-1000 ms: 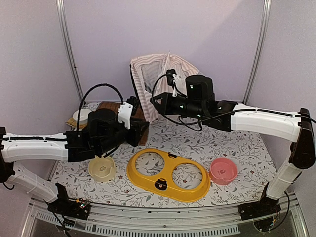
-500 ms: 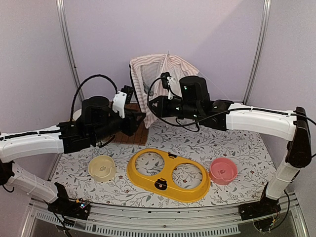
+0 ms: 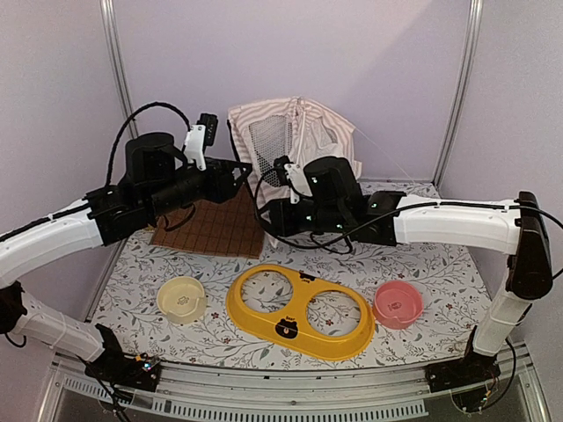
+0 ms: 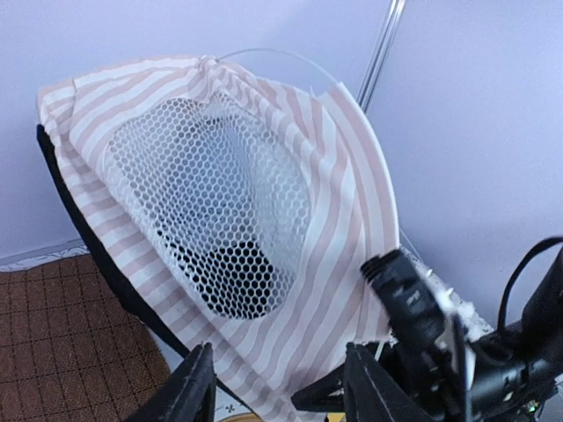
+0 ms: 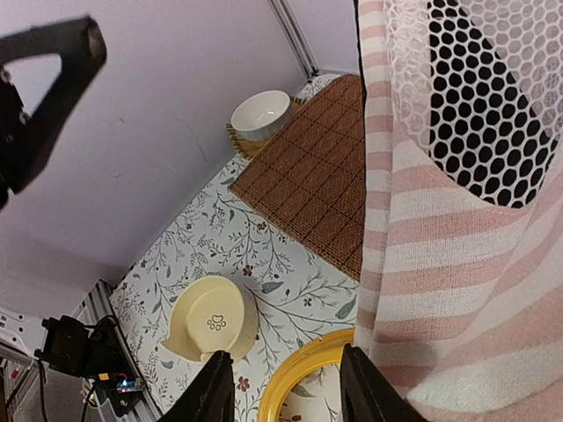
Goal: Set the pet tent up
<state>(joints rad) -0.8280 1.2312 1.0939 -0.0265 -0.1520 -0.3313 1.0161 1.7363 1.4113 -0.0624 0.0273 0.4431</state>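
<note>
The pet tent (image 3: 330,127) is judged light, limp, best gripped by a pole; left end effector (image 4: 280,387) and right end effector (image 5: 286,387) are seen open, empty.

Plain lavender walls (image 3: 378,61) are enclosing the space on three sides, two slim metal poles (image 3: 120,79) are rising at the back corners, and soft, even light is falling across the tabletop (image 3: 444,259), which is wearing a floral cloth.
</note>
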